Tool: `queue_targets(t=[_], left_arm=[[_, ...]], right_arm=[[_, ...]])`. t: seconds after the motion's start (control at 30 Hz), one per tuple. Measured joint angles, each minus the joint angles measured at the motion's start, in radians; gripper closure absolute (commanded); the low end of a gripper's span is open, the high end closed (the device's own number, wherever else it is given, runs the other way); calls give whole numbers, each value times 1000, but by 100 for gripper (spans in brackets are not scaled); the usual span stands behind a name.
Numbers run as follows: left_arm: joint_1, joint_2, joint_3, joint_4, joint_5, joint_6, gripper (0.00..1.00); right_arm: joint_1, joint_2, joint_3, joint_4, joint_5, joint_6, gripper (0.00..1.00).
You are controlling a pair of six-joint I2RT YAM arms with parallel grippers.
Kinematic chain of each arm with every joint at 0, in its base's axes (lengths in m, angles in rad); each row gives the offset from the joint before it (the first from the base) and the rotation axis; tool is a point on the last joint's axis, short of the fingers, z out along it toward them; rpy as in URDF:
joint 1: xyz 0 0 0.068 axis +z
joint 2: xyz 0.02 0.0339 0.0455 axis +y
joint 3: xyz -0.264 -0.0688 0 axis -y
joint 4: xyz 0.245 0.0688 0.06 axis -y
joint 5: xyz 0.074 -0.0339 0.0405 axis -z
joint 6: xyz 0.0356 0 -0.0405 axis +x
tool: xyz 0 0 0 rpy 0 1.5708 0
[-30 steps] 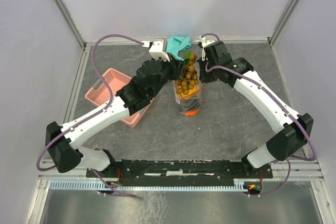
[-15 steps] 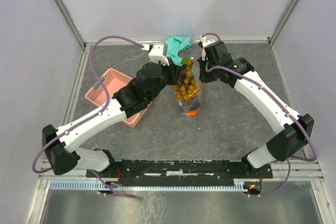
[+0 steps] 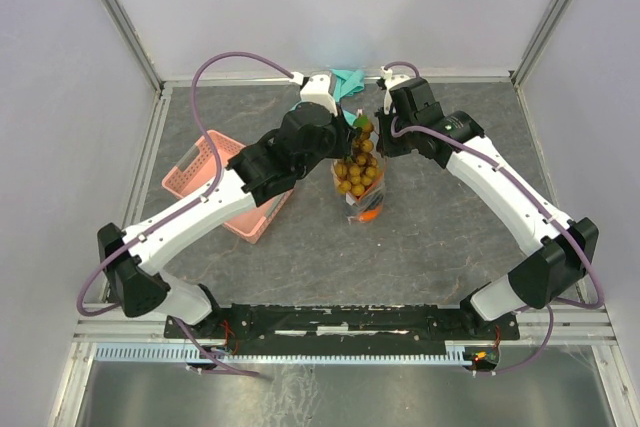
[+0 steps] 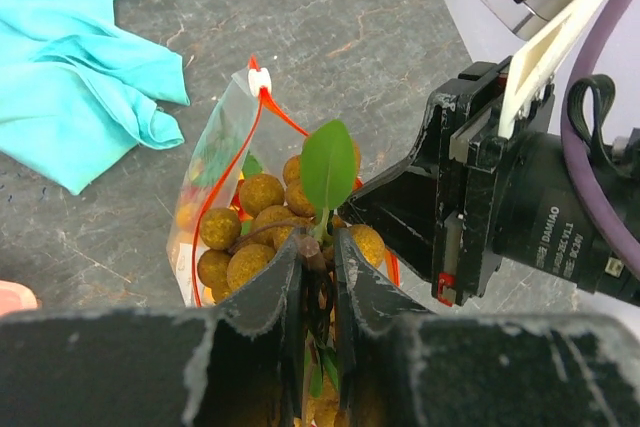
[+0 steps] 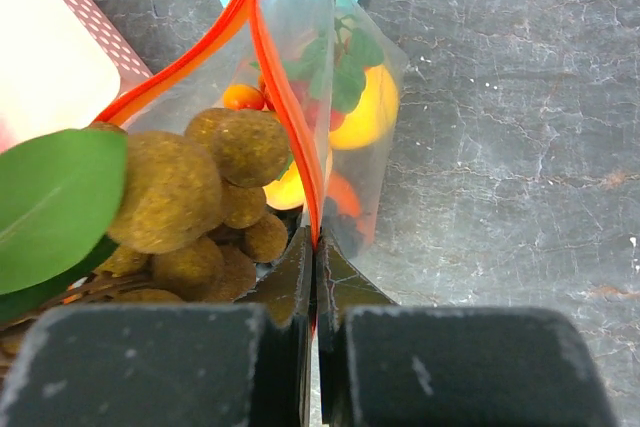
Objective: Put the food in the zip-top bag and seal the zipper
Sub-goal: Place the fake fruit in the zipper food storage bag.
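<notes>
Clamped narrowly on the berry bunch [image 4: 262,209] stem with left gripper [image 4: 320,257], berries hanging just below, inside the bag [image 4: 215,162] mouth. Pinched fully closed on the zipper [image 5: 285,97] with right gripper [image 5: 313,257].

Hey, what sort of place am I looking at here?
Probably a robotics lab test cell, not a kitchen: plain white panels in a metal frame enclose a dark stone-look table, with two robot arms bolted to a rail at its near edge.
</notes>
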Motion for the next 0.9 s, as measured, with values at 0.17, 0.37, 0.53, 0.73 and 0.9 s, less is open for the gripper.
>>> queue_targets(t=[0.17,0.37,0.53,0.73,0.9], left_arm=[[0,57,91,-125,-10,-62,97],[0,107,172,-260,-38,-114,97],[0,154,234,-348,-64,-118,97],[0,181,267,-430,-97,-126,97],[0,181,267,-456,-96,-128,97]], right_arm=[[0,0,-3,10,-7,0,98],[0,0,-5,11,-9,0,98],[0,-3,-7,15,-10,0,98],[0,-17,-13,19,-9,3,99],[0,-19,-14,25,-10,8,98]])
